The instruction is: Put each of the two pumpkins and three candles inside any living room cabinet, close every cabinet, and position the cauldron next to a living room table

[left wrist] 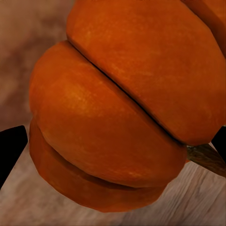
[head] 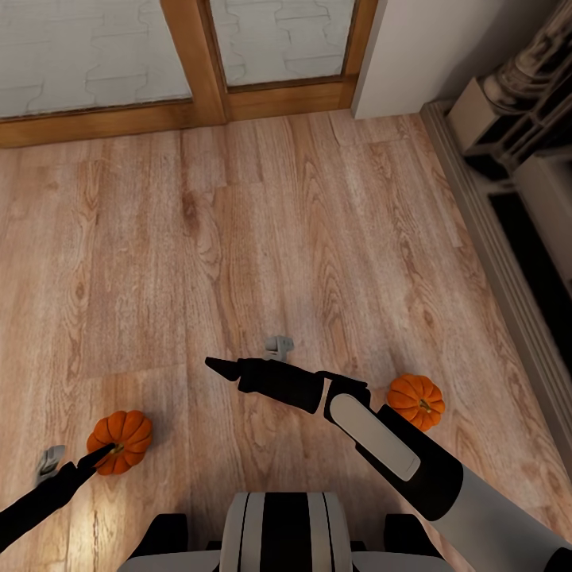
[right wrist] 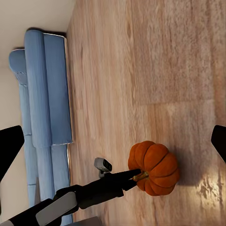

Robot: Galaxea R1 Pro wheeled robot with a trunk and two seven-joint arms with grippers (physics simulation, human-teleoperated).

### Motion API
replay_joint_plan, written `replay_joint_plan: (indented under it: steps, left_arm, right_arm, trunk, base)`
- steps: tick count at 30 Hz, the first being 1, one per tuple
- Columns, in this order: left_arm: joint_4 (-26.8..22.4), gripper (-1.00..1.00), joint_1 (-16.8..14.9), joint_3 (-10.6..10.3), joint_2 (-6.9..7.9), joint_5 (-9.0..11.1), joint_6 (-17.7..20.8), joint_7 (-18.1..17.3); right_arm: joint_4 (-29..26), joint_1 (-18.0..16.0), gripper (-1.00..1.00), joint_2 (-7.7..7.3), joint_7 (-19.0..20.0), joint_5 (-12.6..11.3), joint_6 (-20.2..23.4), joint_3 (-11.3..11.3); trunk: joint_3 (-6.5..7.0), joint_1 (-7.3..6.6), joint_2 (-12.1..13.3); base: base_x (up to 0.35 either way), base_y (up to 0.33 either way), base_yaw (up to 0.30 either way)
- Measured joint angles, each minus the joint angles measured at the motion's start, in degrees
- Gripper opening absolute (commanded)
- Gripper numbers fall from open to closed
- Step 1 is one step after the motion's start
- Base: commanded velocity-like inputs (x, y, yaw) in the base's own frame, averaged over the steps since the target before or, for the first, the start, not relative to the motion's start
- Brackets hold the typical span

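Observation:
Of two orange ribbed pumpkins, one lies on the wooden floor and the other is held above it in my left gripper. One pumpkin [head: 121, 441] is at my lower left, the other pumpkin [head: 415, 401] at my lower right, beside my right forearm. My left gripper [head: 75, 461] holds the left pumpkin. Its black fingertip [head: 101, 455] rests at that pumpkin's stem and a grey part of its wrist stands off to the side. In the left wrist view this pumpkin [left wrist: 117, 108] looms very close between the spread fingers. My right gripper [head: 248, 356] hangs open and holds nothing above bare floor between the pumpkins. From the right wrist view, the left pumpkin [right wrist: 154, 168] shows with the left arm's fingertip on it.
A wood-framed glass door [head: 210, 59] runs along the far wall, with a white wall corner [head: 445, 48] to its right. A dark, stepped fireplace-like unit [head: 516, 199] lines the right side. A blue sofa [right wrist: 47, 94] stands by the wall in the right wrist view. Open floor lies ahead.

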Motion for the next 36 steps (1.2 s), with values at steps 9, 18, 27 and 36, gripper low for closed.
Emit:
replay_joint_plan:
  steps: [9, 18, 27, 36]
  left_arm:
    - [0.01, -1.00, -0.01, 0.08, 0.01, -0.12, 0.06, -0.06]
    - [0.06, -1.00, 0.01, 0.14, 0.08, -0.38, -0.09, -0.13]
    - [0.10, -1.00, -0.01, 0.49, 0.59, 0.11, 0.37, -2.80]
    - [0.14, -1.00, 0.00, 0.55, 2.52, 0.58, 2.52, -10.85]
  right_arm:
    - [0.00, -0.01, 1.00, -0.02, 0.00, 0.00, 0.00, -0.01]
    - [0.00, -0.01, 1.00, -0.01, 0.00, -0.01, 0.00, -0.01]
    - [1.44, -0.01, 1.00, 0.03, -0.01, 0.02, -0.14, -0.07]
    - [3.81, -0.01, 1.00, -0.25, -0.14, 0.07, -0.67, -0.11]
  trunk:
    - [0.00, 0.00, 0.00]
    - [0.43, -0.05, 0.03]
    - [2.43, -0.28, 0.15]
    - [4.43, -0.51, 0.27]
  base:
    - [0.000, 0.000, 0.000]
    - [0.000, 0.000, 0.000]
    - [0.000, 0.000, 0.000]
    - [0.000, 0.000, 0.000]
